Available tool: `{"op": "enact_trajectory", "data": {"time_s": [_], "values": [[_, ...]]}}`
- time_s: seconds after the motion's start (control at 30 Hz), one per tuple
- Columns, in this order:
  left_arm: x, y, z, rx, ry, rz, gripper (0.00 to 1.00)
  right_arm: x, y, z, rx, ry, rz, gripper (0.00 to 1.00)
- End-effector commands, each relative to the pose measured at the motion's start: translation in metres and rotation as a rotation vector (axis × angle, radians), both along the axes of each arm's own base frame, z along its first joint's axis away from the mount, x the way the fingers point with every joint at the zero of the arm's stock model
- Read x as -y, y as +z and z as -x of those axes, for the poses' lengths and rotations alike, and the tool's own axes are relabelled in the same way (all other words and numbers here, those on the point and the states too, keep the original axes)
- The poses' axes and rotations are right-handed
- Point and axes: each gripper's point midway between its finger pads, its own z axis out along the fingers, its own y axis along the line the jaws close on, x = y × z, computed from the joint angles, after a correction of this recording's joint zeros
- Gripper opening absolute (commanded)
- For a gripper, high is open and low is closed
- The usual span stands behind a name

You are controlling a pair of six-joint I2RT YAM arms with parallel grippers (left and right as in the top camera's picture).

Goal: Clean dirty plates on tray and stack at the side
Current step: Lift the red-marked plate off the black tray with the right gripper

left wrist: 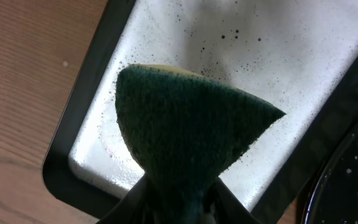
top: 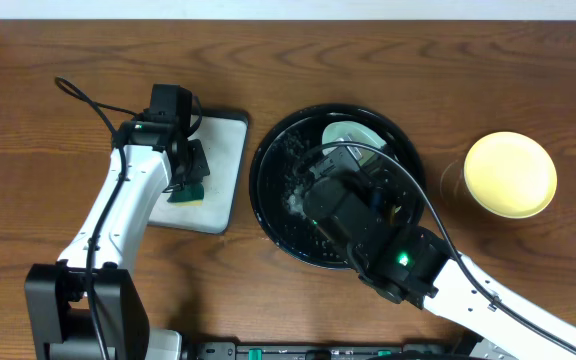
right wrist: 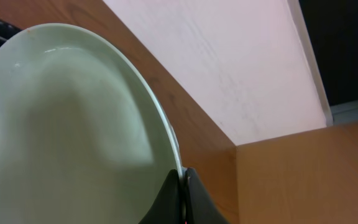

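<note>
Over the black tray, right hand tight on a mint plate; left hand tight on a sponge.

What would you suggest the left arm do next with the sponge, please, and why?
Probably carry the sponge across to the green plate: the right gripper pinches its rim, tilted above the black tray, while the left gripper grips the sponge over the white tray.

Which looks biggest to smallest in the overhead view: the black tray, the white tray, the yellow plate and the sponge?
1. black tray
2. white tray
3. yellow plate
4. sponge, partly covered, clearly the smallest
</note>
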Motion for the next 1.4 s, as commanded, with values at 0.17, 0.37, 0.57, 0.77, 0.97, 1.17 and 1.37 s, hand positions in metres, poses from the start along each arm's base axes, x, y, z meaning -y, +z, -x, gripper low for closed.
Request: {"op": "enact_trajectory", "data": {"time_s": [0.17, 0.37, 0.57, 0.77, 0.97, 1.17, 1.37], "values": [[-0.0011, -0.0025, 0.0018, -0.009, 0.008, 0.002, 0.27, 0.0037, 0.0123, 0.0015, 0.04, -0.022, 0.001, 0.01], [-0.0011, -0.0025, 0.0018, -0.009, 0.008, 0.002, 0.27, 0.0037, 0.0123, 0.0015, 0.04, -0.022, 0.001, 0.01], [-0.0011, -0.0025, 0.0018, -0.009, 0.008, 0.002, 0.27, 0.0037, 0.0123, 0.0015, 0.04, -0.022, 0.001, 0.01], [-0.0011, -0.0025, 0.0018, -0.009, 0.008, 0.002, 0.27, 0.0061, 0.0142, 0.0016, 0.049, -0.034, 0.011, 0.01], [-0.0011, -0.0025, 0.0018, -0.009, 0.008, 0.002, 0.27, 0.0061, 0.0142, 0.0016, 0.049, -0.033, 0.012, 0.01], [-0.0011, -0.0025, 0.0018, -0.009, 0.008, 0.002, 0.27, 0.0061, 0.0142, 0.0016, 0.049, -0.033, 0.012, 0.01], [-0.0011, -0.0025, 0.0018, -0.009, 0.008, 0.002, 0.26, 0.0061, 0.0142, 0.0016, 0.048, -0.032, 0.015, 0.01]]}}
